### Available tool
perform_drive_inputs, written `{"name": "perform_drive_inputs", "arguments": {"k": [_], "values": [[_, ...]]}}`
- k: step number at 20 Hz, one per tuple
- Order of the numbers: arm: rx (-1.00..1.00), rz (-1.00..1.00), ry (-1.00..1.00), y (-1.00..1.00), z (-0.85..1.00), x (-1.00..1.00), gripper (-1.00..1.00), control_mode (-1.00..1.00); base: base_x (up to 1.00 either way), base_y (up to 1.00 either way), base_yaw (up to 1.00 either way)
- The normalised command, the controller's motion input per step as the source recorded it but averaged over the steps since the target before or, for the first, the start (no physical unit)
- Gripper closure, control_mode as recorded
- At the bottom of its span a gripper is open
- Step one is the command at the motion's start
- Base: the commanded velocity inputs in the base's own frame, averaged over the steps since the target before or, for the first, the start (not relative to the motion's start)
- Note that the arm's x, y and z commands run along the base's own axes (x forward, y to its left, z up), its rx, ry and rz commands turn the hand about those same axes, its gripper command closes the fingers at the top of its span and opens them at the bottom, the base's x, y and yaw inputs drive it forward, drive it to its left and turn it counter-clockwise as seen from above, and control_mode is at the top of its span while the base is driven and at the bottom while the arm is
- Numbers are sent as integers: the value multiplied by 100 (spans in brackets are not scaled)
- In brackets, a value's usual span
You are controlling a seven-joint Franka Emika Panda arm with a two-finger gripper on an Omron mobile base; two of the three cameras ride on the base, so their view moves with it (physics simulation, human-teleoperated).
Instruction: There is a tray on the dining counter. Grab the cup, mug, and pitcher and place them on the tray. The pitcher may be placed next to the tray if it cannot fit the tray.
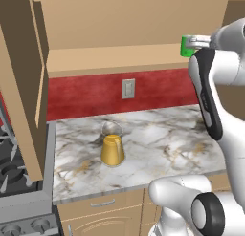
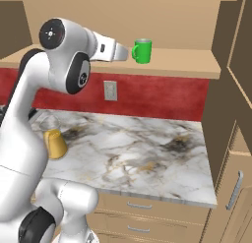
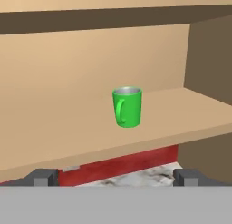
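Mug upright on tan shelf above marble counter.

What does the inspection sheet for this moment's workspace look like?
Surface: marble counter over tan drawers, below a red backsplash.
Job's things: green mug upright on the wooden shelf, handle toward the camera's left in the hand view; pitcher upright on the counter; tray and cup nothing seen.
Clutter: nothing seen.
Pincer: open, level with the shelf, aimed at the mug, not touching it.
Cables: nothing seen.
Surroundings: wall outlet, stove at left, cabinets at right.
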Motion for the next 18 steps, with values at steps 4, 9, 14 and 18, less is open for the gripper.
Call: {"name": "perform_drive_inputs", "arguments": {"k": [4,9,14,18], "values": [[0,0,0,-16,0,11,-100,-100,0,0,0],[-1,0,0,-3,-4,10,-100,-100,0,0,0],[-2,0,0,0,-11,13,-100,-100,0,0,0],[-1,0,0,0,-12,19,-100,-100,0,0,0]]}}
